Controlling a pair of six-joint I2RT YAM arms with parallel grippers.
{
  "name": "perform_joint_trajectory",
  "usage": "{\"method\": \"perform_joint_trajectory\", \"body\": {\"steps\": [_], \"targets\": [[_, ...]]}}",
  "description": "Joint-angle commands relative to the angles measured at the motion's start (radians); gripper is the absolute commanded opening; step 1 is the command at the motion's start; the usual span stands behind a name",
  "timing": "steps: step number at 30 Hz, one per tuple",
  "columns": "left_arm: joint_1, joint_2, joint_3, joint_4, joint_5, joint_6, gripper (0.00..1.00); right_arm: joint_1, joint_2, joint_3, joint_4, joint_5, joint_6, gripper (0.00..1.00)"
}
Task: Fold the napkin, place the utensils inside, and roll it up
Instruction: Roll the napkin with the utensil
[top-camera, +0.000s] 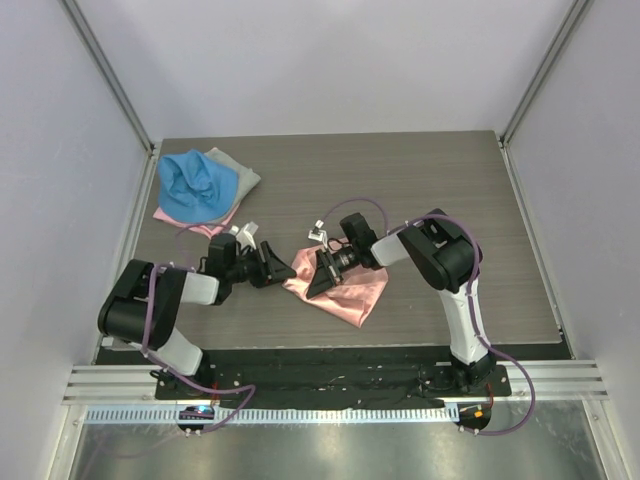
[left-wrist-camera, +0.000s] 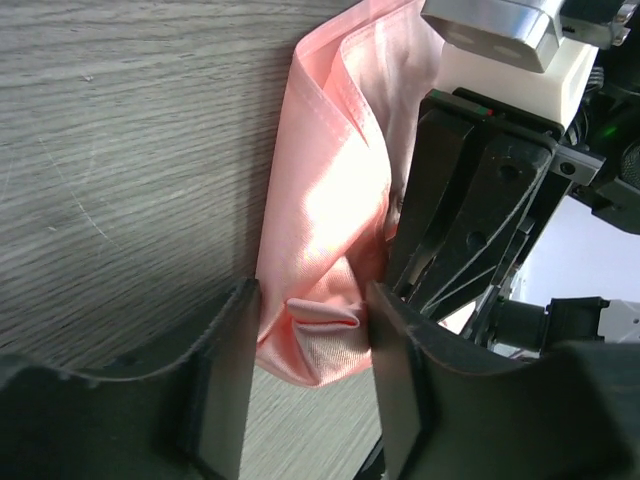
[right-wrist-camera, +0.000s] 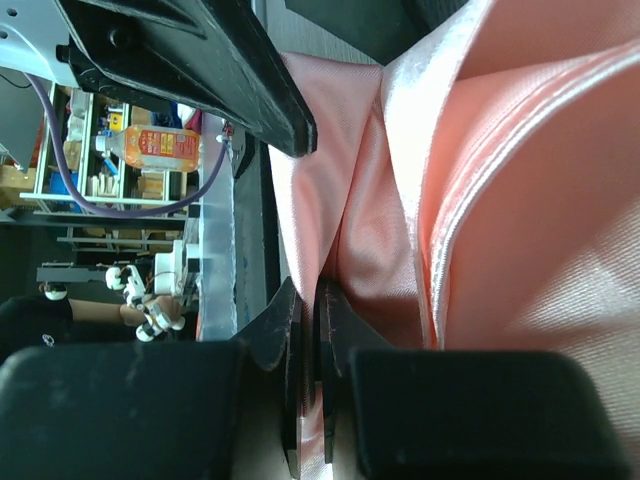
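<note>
Satin napkin (top-camera: 345, 295): salmon-pink and shiny. It lies bunched and loosely doubled on the bench (top-camera: 450, 180), between the two arms.
Left fingers (top-camera: 272, 265): at the napkin's left corner. They stand partly apart with a small fold of the hem between them. I cannot tell whether either pad is pressing on the cloth.
Right fingers (top-camera: 320, 275): just right of that same corner, almost fully closed, with a thin layer of the napkin pinched between them.
Blue cloth (top-camera: 195, 185): well apart from the napkin, off to its far left. It is heaped with a grey cloth (top-camera: 238, 172) and plays no part.
Spoon: not visible in any view.
Step in hand: most likely the fold. Both arms are gathered at one end of the napkin, and the cloth is not yet a neat flat shape.
Next move calls for: a firm pinch by the left fingers on the hem. Both arms would then draw the edge taut and carry it evenly across the napkin, because slippery satin slides and creases if one side leads.
Left to do: placing the utensil and rolling.
</note>
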Motion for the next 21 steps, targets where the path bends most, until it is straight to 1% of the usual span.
{"method": "perform_joint_trajectory", "body": {"steps": [1,2,4,5,7,8,10,13,14,17,18,20,21], "targets": [[-0.011,0.027,-0.003,0.073,0.006,0.015,0.48,-0.02,0.097,-0.017,-0.06,0.167,-0.097,0.01],[-0.014,0.03,-0.003,0.074,0.003,0.015,0.44,-0.02,0.094,-0.014,-0.066,0.17,-0.1,0.01],[-0.017,0.036,-0.003,0.076,0.004,0.016,0.4,-0.022,0.093,-0.008,-0.086,0.178,-0.11,0.01],[-0.02,0.038,-0.001,0.077,0.003,0.016,0.34,-0.02,0.091,-0.005,-0.094,0.189,-0.113,0.01],[-0.025,0.045,0.0,0.077,0.007,0.015,0.27,-0.02,0.083,0.008,-0.126,0.203,-0.124,0.01],[-0.026,0.047,0.003,0.077,0.009,0.015,0.21,-0.02,0.077,0.012,-0.141,0.219,-0.138,0.01],[-0.033,0.053,0.007,0.077,0.013,0.013,0.15,-0.022,0.067,0.024,-0.171,0.239,-0.141,0.01],[-0.042,0.062,0.011,0.076,0.019,0.007,0.0,-0.02,0.037,0.046,-0.226,0.293,-0.155,0.02],[-0.043,0.064,0.016,0.07,0.022,0.006,0.0,-0.02,0.024,0.047,-0.244,0.305,-0.156,0.04],[-0.056,0.059,0.025,0.039,0.009,0.006,0.0,-0.019,-0.039,0.054,-0.286,0.361,-0.16,0.15],[-0.059,0.053,0.034,-0.016,-0.007,0.007,0.0,-0.02,-0.082,0.057,-0.298,0.388,-0.161,0.27],[-0.071,0.032,0.048,-0.08,-0.042,0.027,0.0,-0.019,-0.128,0.055,-0.321,0.422,-0.164,0.35],[-0.074,0.022,0.071,-0.156,-0.059,0.036,0.0,-0.017,-0.157,0.052,-0.347,0.439,-0.169,0.43]]}}
